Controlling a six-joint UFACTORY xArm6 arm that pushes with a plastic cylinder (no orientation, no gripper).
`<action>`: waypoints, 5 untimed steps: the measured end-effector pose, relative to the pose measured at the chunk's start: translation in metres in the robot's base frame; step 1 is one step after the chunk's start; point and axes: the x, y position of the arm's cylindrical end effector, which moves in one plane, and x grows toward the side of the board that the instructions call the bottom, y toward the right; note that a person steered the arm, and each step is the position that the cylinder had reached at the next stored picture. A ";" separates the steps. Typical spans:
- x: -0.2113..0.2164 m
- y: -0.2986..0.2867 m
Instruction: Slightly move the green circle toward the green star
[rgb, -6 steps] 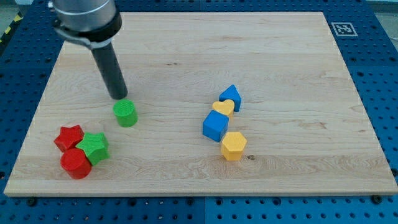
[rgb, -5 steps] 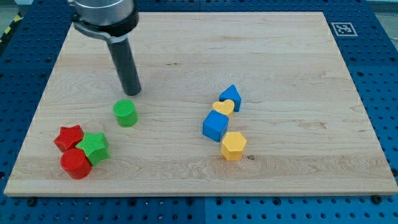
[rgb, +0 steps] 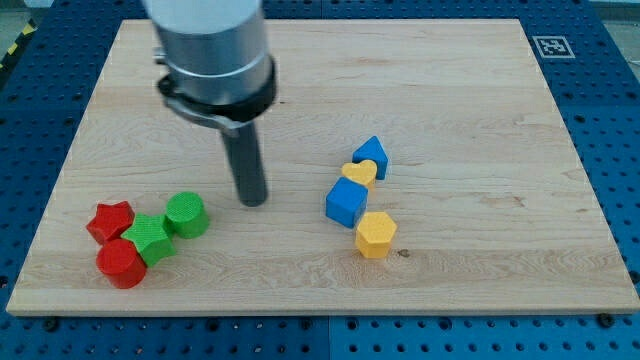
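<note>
The green circle (rgb: 186, 215) sits at the board's lower left, touching the green star (rgb: 150, 238) on the star's upper right side. My tip (rgb: 253, 201) rests on the board a short way to the right of the green circle and slightly above it, apart from it.
A red star (rgb: 110, 220) and a red circle (rgb: 121, 263) touch the green star on its left and lower left. Right of centre lie a blue triangle-like block (rgb: 371, 155), a yellow heart (rgb: 358, 174), a blue cube (rgb: 346, 202) and a yellow hexagon (rgb: 376, 234).
The green circle has moved down and left until it touches the green star. My tip has moved from above the circle to its right, lower on the board.
</note>
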 end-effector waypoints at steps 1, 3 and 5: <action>0.019 0.005; 0.026 -0.030; 0.026 -0.046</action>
